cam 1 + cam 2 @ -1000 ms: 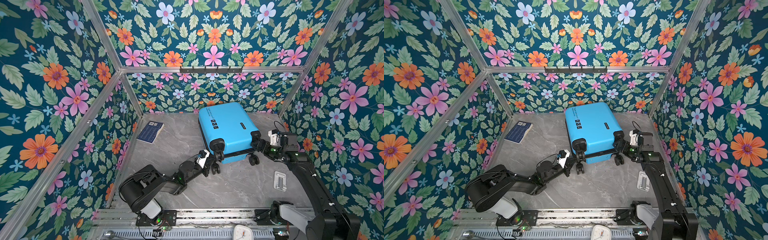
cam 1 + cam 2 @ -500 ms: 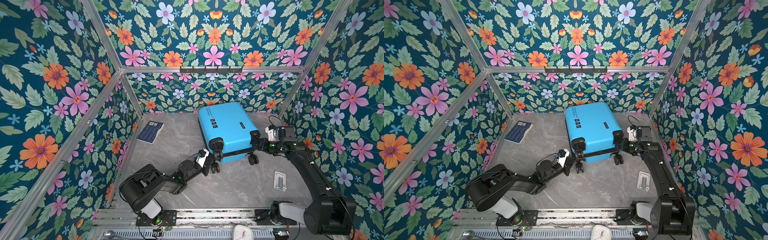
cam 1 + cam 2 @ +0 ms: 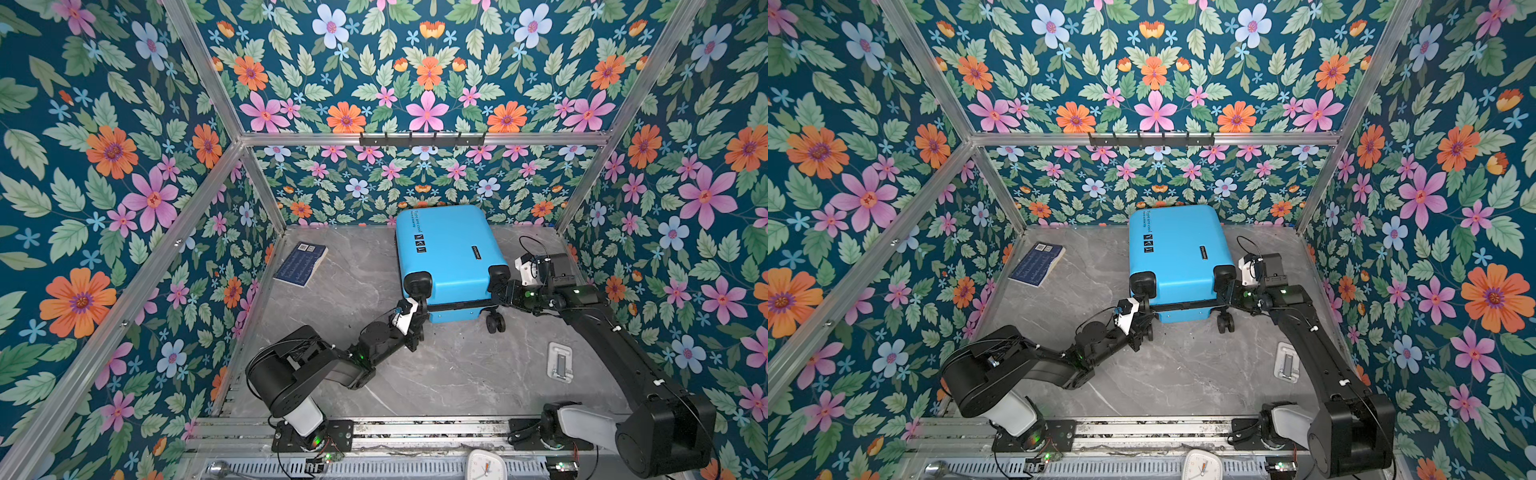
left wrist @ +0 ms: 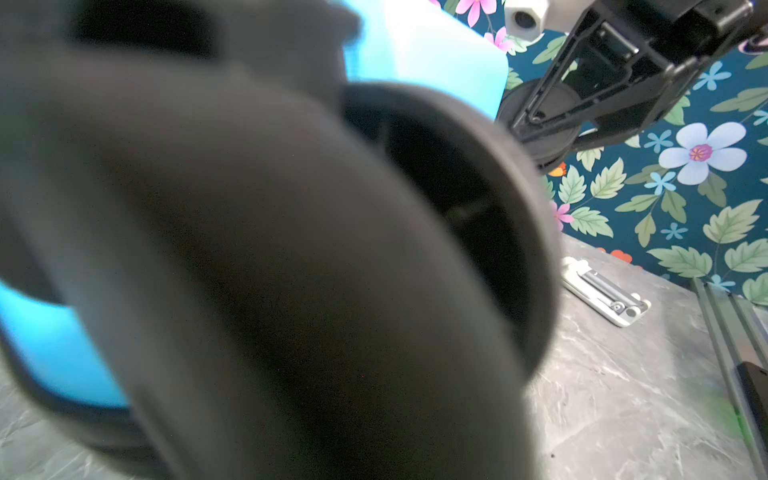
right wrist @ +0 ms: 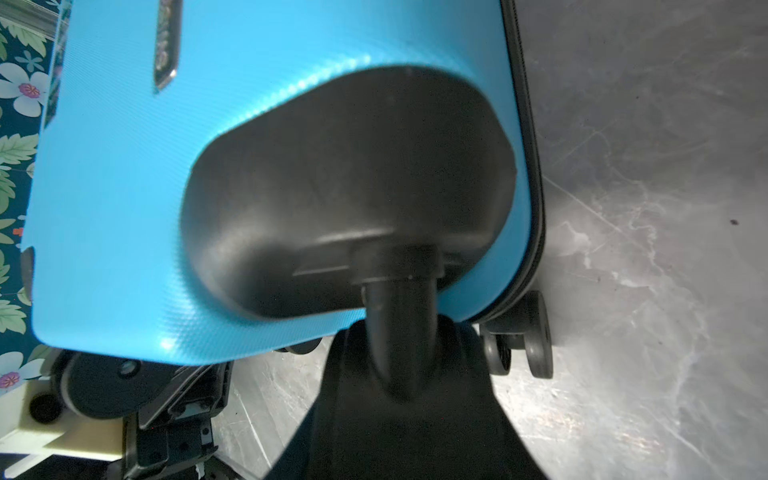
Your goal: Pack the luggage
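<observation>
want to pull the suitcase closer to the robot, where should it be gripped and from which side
Grip a wheel stem at the near end of the suitcase, coming from that near side. It lies flat and closed and looks too smooth and wide to pinch, while the wheels stick out that way as narrow parts.
</observation>
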